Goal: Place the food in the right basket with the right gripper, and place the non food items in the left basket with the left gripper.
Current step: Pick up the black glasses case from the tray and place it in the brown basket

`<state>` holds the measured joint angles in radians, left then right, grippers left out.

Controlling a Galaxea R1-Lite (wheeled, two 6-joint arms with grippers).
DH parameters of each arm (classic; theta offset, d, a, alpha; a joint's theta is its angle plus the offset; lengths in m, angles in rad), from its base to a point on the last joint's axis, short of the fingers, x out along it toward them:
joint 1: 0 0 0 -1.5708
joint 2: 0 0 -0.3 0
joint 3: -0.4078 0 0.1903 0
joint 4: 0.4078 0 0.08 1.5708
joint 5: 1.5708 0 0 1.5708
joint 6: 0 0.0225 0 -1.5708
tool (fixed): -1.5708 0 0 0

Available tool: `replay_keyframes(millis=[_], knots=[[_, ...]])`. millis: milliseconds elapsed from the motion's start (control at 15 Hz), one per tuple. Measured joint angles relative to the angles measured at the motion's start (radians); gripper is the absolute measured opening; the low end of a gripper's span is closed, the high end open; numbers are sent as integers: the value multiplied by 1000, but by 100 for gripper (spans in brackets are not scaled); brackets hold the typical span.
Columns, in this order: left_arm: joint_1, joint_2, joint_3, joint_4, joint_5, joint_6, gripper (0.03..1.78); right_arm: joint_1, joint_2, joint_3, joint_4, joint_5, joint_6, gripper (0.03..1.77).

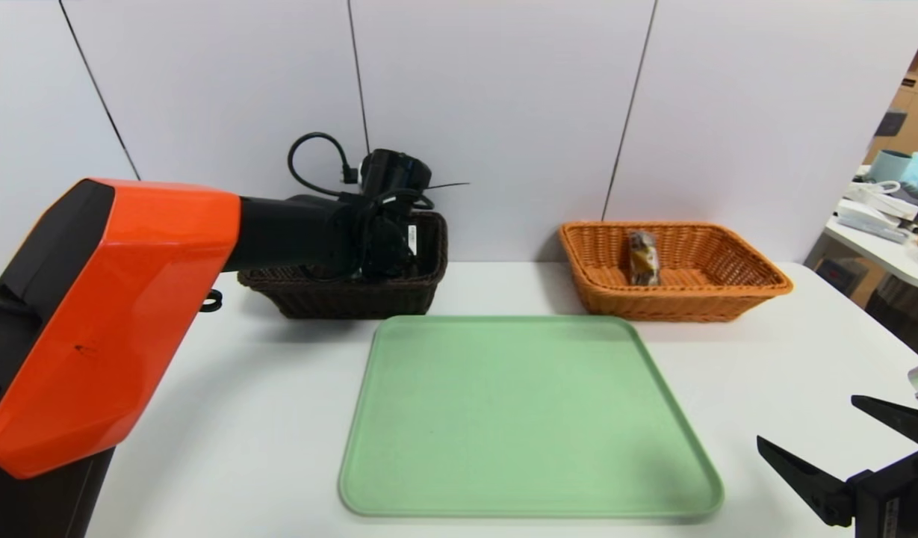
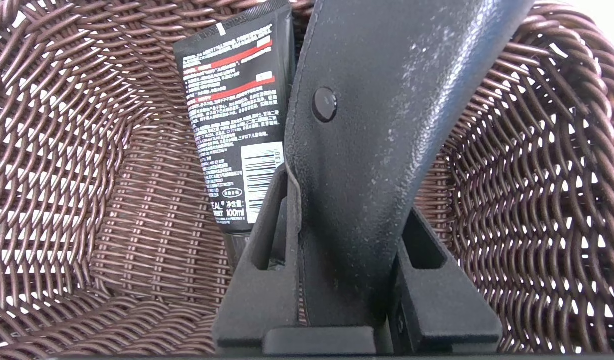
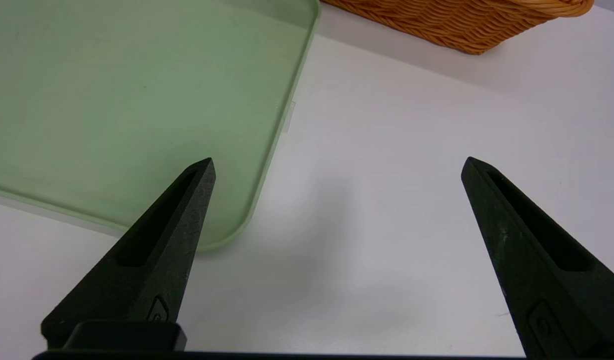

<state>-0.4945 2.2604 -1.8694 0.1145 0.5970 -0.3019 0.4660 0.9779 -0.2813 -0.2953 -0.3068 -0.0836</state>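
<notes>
Over the left basket, your left claw grips the soft, black case mid-length, beside the tube. Right claw idles open; food sits in the right basket.

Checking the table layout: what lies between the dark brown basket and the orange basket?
In the head view, only bare white table lies between the dark brown basket and the orange basket; the green tray sits nearer the robot.

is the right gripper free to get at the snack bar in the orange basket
Probably yes. The right gripper is open and holds nothing, the snack bar lies uncovered in the orange basket, and only bare table lies between them.
</notes>
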Motion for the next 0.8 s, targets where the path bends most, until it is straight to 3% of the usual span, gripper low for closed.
replay_keyframes(millis=[733, 800], knots=[[10, -15, 8, -15, -8, 2, 46, 1, 44, -17, 0, 0, 0, 170], [10, -17, 13, -16, -8, 5, 52, 1, 45, -17, 0, 0, 0, 170]])
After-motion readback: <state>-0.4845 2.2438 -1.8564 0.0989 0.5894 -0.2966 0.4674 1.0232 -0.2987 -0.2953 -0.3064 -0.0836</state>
